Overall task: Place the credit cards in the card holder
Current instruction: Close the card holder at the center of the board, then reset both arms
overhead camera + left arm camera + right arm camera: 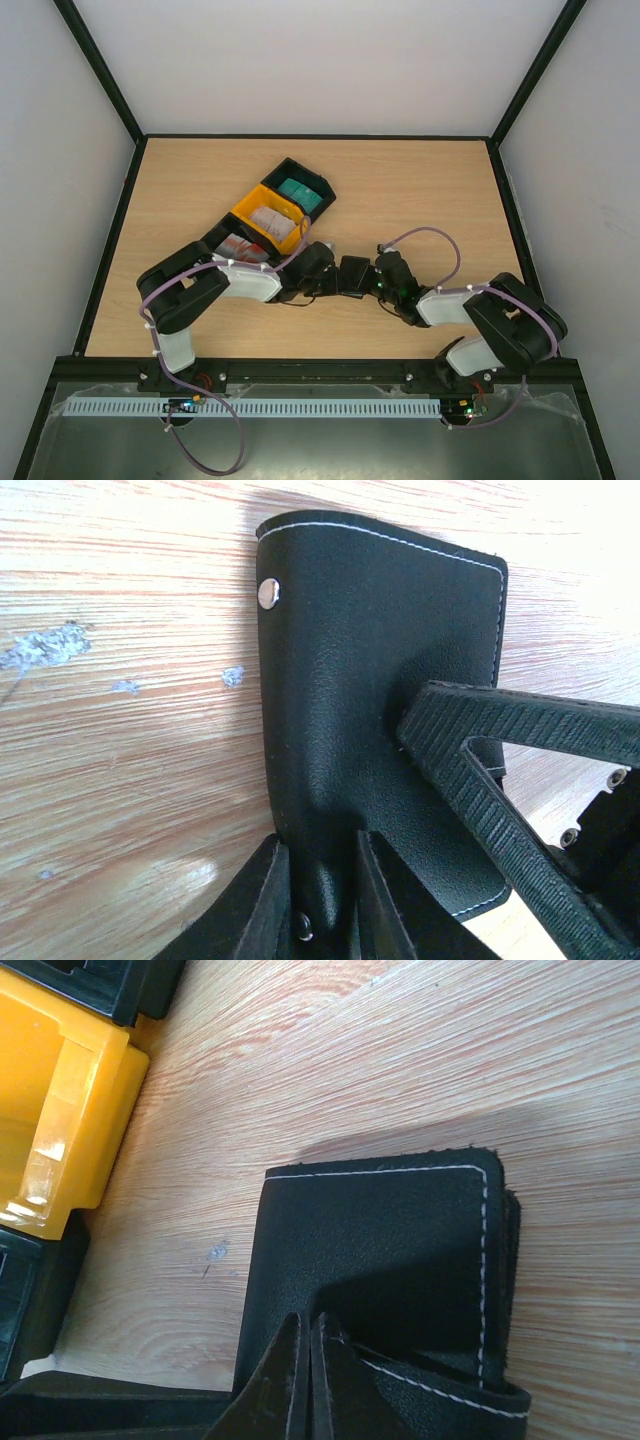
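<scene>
The black card holder (353, 272) lies on the wooden table between my two grippers. My left gripper (318, 845) is shut on a raised edge of the card holder (370, 630), with a metal snap stud showing between its fingers. The right gripper (308, 1318) is shut, its tips resting on the face of the card holder (380, 1230) beside a stitched flap. The credit cards sit in three bins: teal ones (297, 192), grey-white ones (268, 220) and red-and-white ones (240, 247).
A row of bins runs diagonally behind the left arm: a black one (312, 178), a yellow one (250, 210) and another black one (218, 238). The yellow bin (70, 1110) is close to the holder's left in the right wrist view. Walls enclose the table.
</scene>
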Robot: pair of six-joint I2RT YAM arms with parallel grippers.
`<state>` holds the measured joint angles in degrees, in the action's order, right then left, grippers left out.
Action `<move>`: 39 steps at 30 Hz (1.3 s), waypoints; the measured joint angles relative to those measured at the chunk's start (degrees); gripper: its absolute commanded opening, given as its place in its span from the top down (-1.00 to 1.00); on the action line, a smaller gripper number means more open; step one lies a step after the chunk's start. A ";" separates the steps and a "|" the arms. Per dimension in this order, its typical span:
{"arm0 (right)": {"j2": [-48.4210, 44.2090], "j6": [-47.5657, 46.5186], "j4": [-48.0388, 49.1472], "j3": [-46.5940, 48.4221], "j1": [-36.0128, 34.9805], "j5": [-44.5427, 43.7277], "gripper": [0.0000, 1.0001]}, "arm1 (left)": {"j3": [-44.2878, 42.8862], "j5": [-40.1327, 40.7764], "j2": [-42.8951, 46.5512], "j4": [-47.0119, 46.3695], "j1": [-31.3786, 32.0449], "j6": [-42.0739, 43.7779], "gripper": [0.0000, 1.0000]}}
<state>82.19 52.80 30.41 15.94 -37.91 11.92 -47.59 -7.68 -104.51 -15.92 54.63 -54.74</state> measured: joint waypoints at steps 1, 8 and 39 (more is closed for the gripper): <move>0.28 0.13 0.72 -0.22 0.02 0.09 0.96 | 0.00 -0.02 -0.02 0.00 0.00 0.00 0.61; -1.14 0.13 -1.18 0.90 0.00 -0.15 0.79 | -0.22 0.04 0.15 0.52 0.00 -0.02 0.52; -43.69 -15.15 -73.09 43.32 1.20 -32.04 -0.96 | -9.49 30.53 65.81 40.06 -2.58 18.93 -0.99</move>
<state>38.50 37.65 -42.68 59.27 -36.71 -20.12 -57.08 22.85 -38.70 24.14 52.05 -35.81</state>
